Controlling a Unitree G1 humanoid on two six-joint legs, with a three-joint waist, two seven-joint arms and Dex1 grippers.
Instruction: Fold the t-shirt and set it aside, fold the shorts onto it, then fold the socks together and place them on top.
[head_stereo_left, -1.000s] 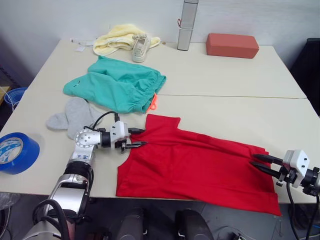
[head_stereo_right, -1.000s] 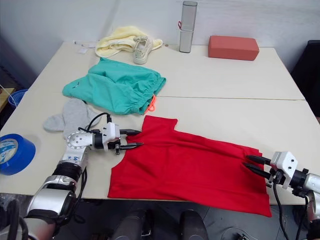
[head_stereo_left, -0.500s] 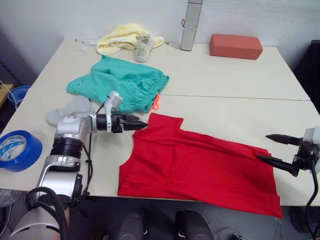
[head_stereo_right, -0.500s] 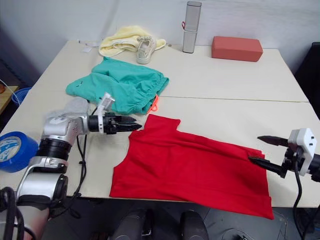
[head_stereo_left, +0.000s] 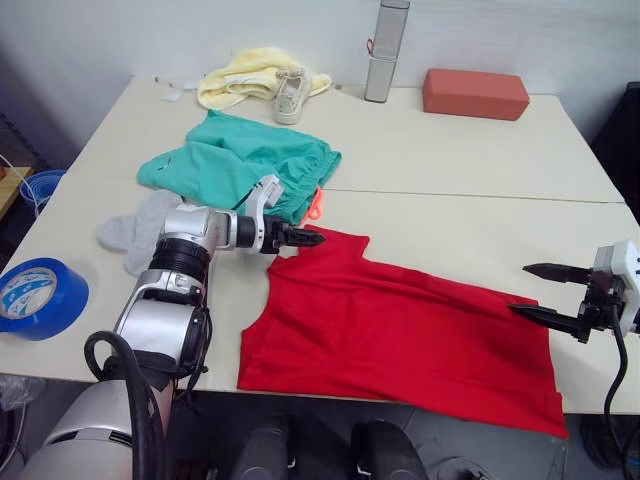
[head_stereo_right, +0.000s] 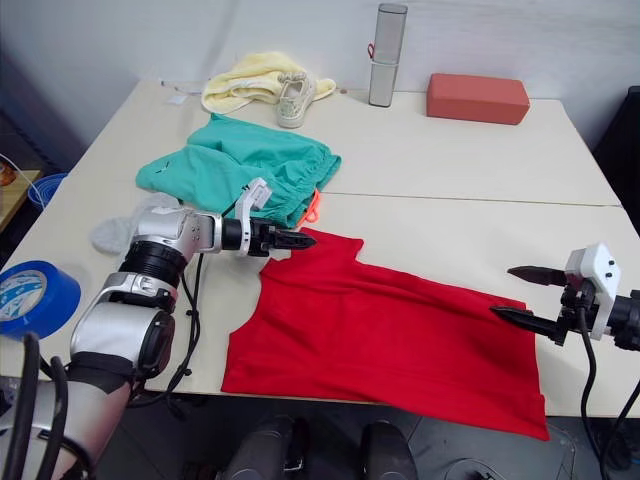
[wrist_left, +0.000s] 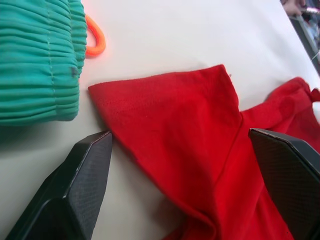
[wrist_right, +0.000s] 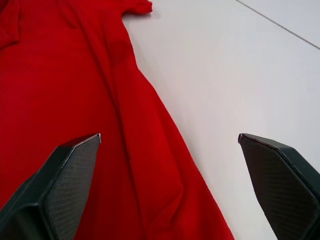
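I judge we are near the start: the shirt is folded over lengthwise, nothing else is folded yet. The t-shirt (head_stereo_left: 400, 330) lies spread along the near edge of the table (head_stereo_left: 470, 160), its hem hanging a little over that edge toward the near right corner. It looks partly doubled on itself. The shorts (head_stereo_left: 240, 170) sit in a loose heap left of centre, their orange drawstring (head_stereo_left: 315, 203) poking out just beside the shirt's upper corner. The socks (head_stereo_left: 135, 228) lie near the left edge, partly behind my left arm, so I cannot say how the two lie against each other.

My left gripper (head_stereo_right: 292, 240) is at the shirt's upper left corner, fingers (wrist_left: 85, 165) spread wide either side of the cloth in the left wrist view, gripping nothing. My right gripper (head_stereo_left: 545, 290) hovers at the shirt's right end, also wide apart and empty; whether its lower fingertip touches the fabric I can't make out from the head views.

Most remains: the rest of the shirt fold, set aside, shorts, socks.

The shirt's collar and chest print are not visible from here. At the far edge sit a yellow cloth (head_stereo_left: 240, 75), a white shoe (head_stereo_left: 290, 93), a clear plastic container and a red block (head_stereo_left: 475, 93); a roll of blue tape (head_stereo_left: 35, 300) sits at the near left corner.
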